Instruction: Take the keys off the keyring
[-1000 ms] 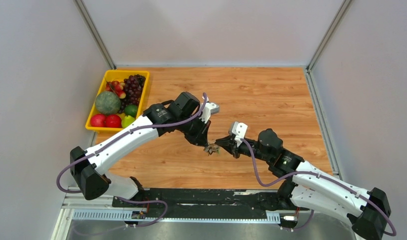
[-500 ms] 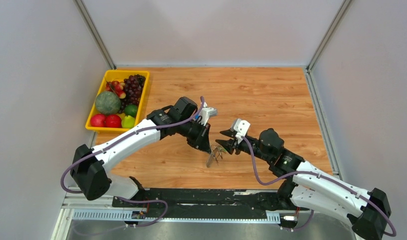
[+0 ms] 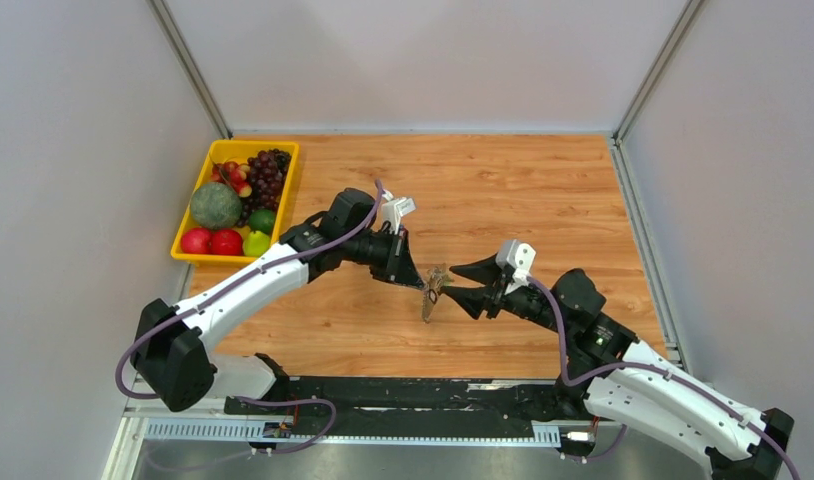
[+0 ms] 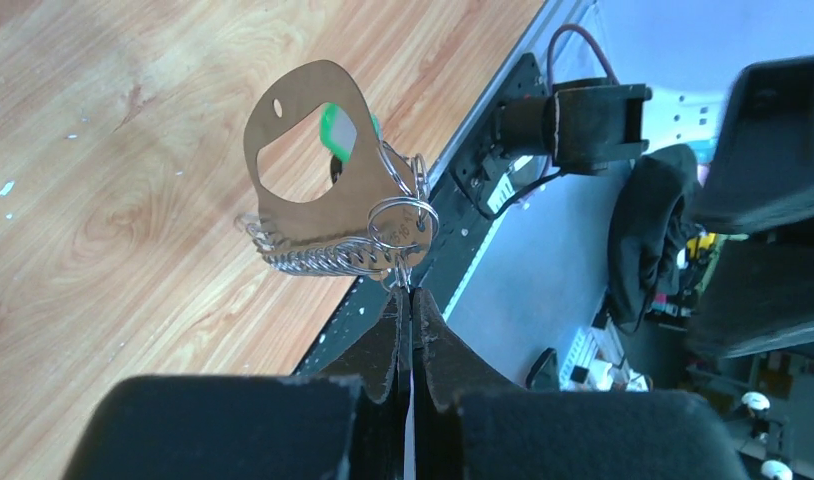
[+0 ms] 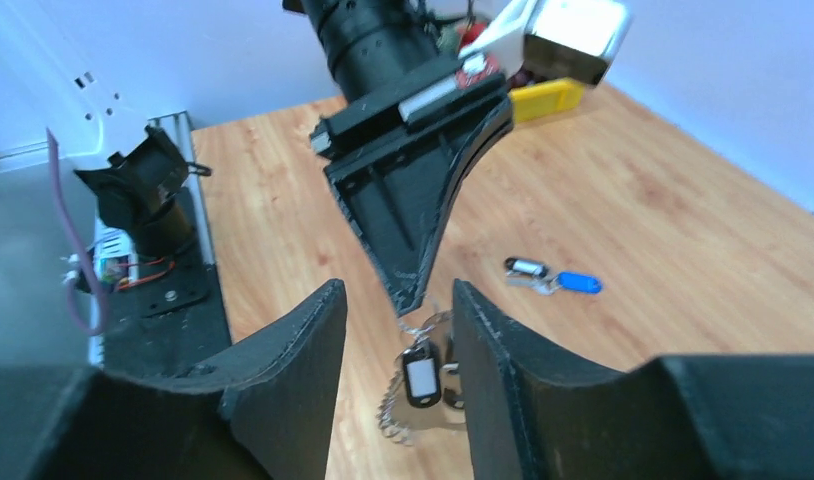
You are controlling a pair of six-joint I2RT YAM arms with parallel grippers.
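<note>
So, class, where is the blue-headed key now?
Right wrist view: the blue-headed key lies on the table, right of centre, beside a black-and-white key.

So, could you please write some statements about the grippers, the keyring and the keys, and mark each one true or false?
1. The left gripper is shut on the keyring. True.
2. The right gripper is shut on the keyring too. False: it is open, with its fingers apart beside the keyring.
3. A blue-headed key lies on the table, apart from the keyring. True.
4. The keyring lies flat on the table. False: it hangs in the air from the left gripper.
5. No key is left on the keyring. False: a black-and-white key hangs from it.
</note>
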